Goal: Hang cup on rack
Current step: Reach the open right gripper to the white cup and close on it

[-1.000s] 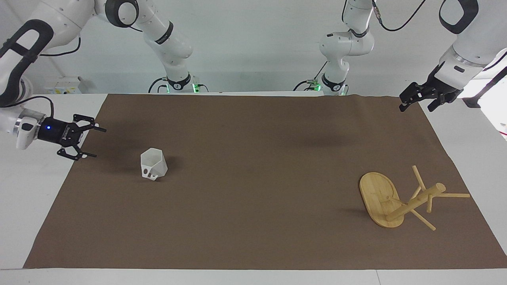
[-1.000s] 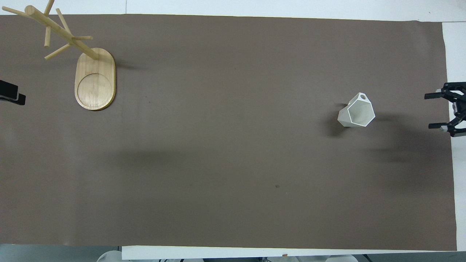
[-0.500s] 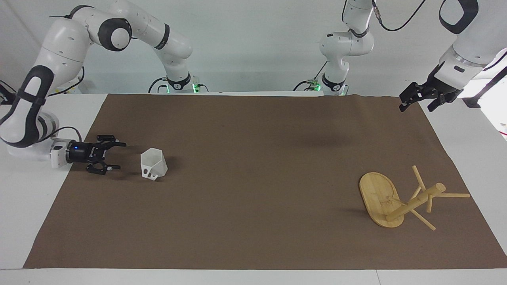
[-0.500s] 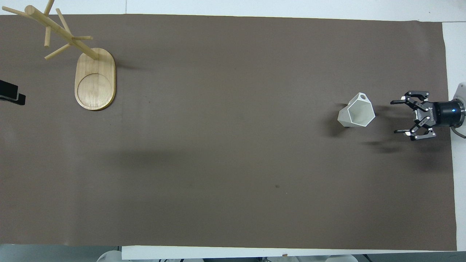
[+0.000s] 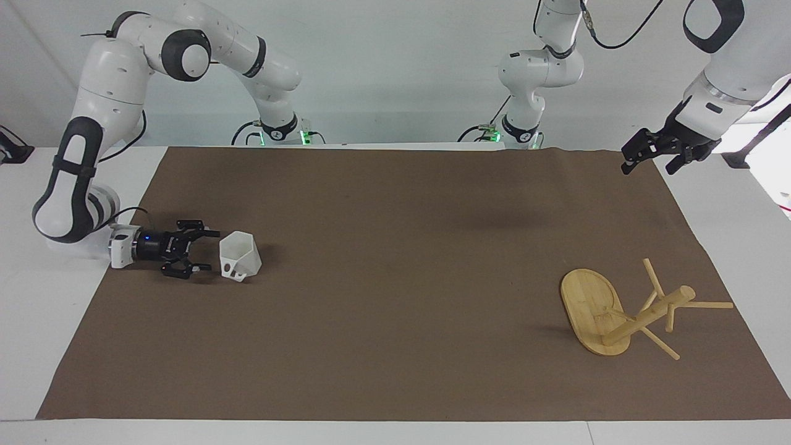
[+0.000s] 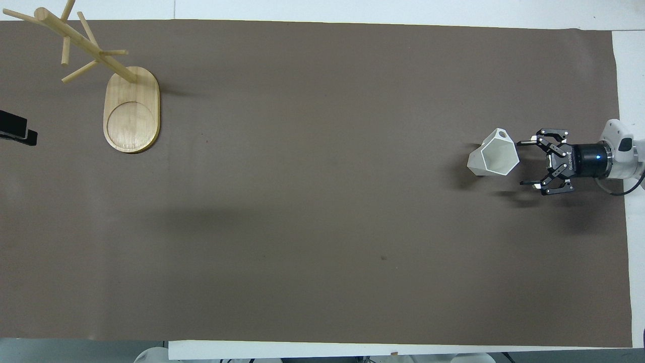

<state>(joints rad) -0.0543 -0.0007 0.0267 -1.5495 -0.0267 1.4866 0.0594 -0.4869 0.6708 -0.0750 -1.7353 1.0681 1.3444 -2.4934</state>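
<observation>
The white faceted cup sits upright on the brown mat toward the right arm's end of the table, its handle on the side farther from the robots. It also shows in the overhead view. My right gripper lies low over the mat, level and open, its tips just short of the cup's rim; it shows in the overhead view too. The bamboo rack stands on its oval base toward the left arm's end, also in the overhead view. My left gripper waits open and raised over the mat's corner.
A brown mat covers most of the white table. The rack's post and pegs reach toward the mat's corner farthest from the robots. Only the left gripper's tip shows in the overhead view.
My right gripper has dropped low and moved in along the mat from the table's edge to right beside the cup. The cup, the rack and the left arm have not moved.
</observation>
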